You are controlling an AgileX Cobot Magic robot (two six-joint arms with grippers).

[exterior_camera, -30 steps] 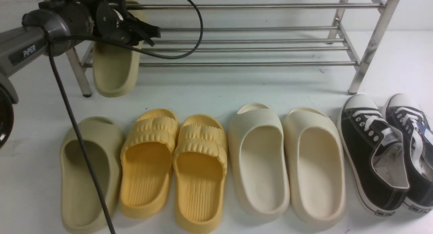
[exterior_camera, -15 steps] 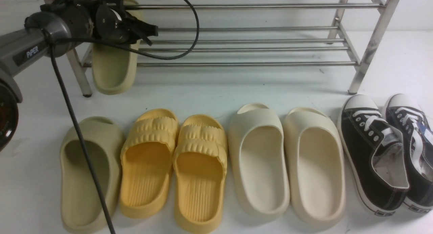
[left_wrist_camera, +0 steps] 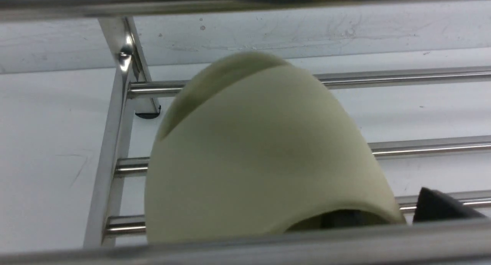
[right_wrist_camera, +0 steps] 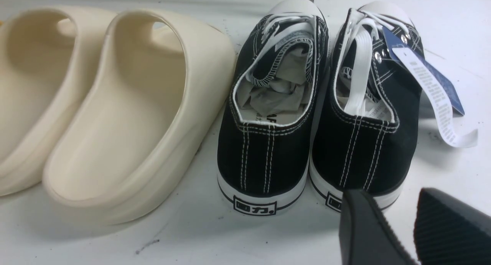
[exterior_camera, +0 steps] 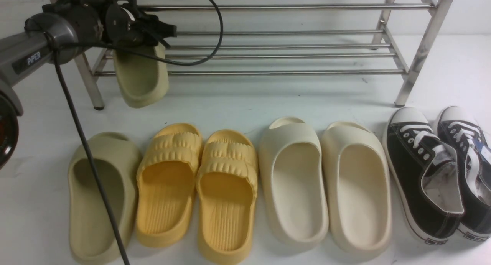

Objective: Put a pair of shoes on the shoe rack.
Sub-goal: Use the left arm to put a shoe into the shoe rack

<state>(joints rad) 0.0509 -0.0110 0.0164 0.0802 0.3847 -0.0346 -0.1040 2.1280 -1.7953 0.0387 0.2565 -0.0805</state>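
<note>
Front view: left end effector (exterior_camera: 164, 29) at rack (exterior_camera: 424, 46) with one slide (exterior_camera: 142, 81).
Grip unclear; right end effector (right_wrist_camera: 389, 196) open. Foam slide looks light, squashy; best pinched by its band.

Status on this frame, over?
Left tool at first olive slipper, grip unclear; right tool open, empty. That slipper on shoe rack, heel overhanging. Second olive slipper not racked, cable across it.

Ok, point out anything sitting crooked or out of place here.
The olive slipper on the shoe rack sits askew: its heel juts out past the lower shelf's front rod, angled to the right. Its mate is on the floor.
</note>
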